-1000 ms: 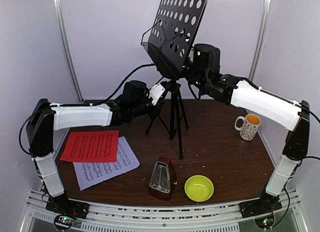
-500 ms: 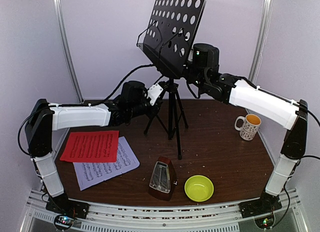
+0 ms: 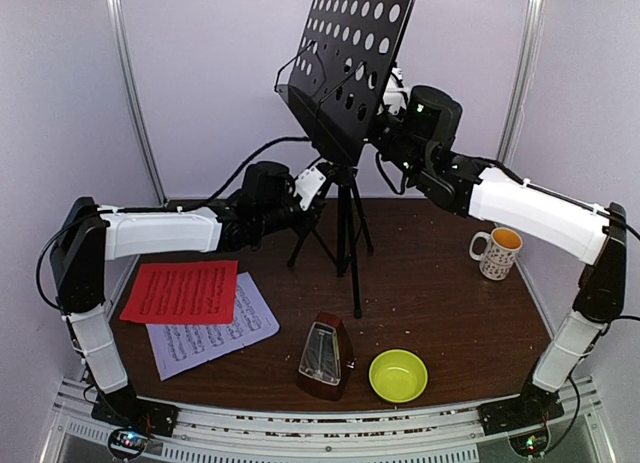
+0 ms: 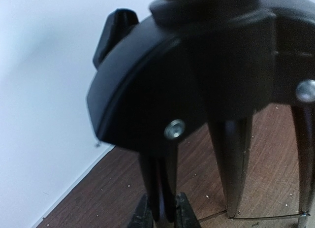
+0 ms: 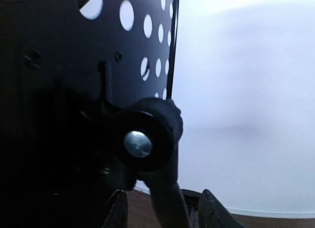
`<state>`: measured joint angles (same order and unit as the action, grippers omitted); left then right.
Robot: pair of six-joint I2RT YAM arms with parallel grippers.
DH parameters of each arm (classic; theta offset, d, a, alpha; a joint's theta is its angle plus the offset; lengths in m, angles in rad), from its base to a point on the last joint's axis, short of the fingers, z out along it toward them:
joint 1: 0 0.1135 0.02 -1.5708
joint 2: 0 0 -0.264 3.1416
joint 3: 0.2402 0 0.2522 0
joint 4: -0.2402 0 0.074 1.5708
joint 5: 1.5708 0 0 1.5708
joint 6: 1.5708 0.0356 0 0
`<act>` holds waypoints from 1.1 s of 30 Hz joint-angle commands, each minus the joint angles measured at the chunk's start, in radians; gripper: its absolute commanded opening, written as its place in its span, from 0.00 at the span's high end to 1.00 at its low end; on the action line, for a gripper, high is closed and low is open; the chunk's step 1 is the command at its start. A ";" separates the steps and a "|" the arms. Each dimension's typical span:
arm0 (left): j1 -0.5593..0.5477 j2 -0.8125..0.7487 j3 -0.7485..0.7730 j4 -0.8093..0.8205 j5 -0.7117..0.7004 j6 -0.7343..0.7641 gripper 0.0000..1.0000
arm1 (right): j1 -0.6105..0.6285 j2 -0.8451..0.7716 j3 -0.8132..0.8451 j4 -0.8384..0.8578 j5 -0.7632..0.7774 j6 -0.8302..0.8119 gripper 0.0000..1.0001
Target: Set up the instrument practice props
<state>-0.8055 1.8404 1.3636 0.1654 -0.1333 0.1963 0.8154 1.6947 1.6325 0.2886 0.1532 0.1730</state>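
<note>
My left gripper [image 4: 161,214] was clamped on a leg of the music stand [image 3: 350,63], upright at the back of the table [image 3: 450,303]. My right gripper [image 5: 165,208] had its jaws apart around the stand's neck. The red sheet [image 3: 180,291], white sheet [image 3: 215,338] and metronome [image 3: 324,355] were on the table.

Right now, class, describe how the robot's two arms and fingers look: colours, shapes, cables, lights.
The left arm and right arm have white shells between black joints. A black cable trails from the left one. Each base shows a small green light. The fingers are dark and narrow.
</note>
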 commanded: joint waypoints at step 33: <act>0.107 -0.111 -0.153 -0.127 0.284 -0.120 0.40 | -0.008 -0.431 -0.669 -0.051 -0.137 0.027 0.00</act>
<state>-0.7406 1.7897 1.2537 0.0223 0.0261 0.1112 0.8127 1.2942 1.0126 0.3088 0.1448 0.2348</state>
